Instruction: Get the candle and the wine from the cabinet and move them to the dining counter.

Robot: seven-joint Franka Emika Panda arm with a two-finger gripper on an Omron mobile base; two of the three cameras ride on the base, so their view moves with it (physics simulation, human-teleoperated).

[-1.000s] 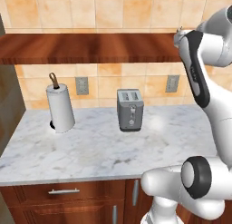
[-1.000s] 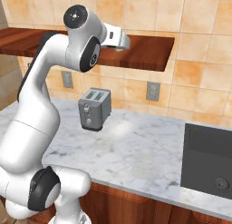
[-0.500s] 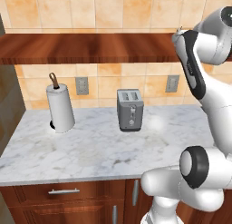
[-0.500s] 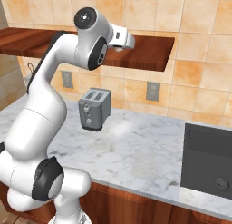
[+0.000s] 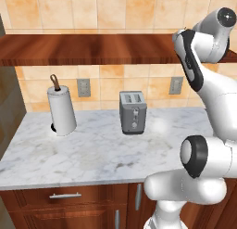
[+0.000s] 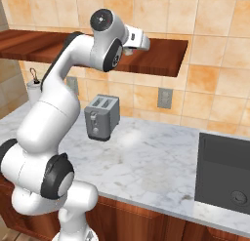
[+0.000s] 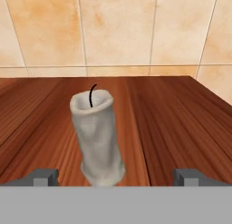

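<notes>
Between the two dark fingertips at the bottom of the hand view stands the candle — pale grey, black wick, leaning a little, upright on the cabinet plank. The end effector has its fingers spread wide apart, one at each side of the candle, neither touching it. Beyond the candle the plank runs back to the orange tiled wall. From the base views the arm reaches up to the cabinet — below it, on the marble tabletop, stand a toaster and a paper towel roll, with a dark sink off to the right
</notes>
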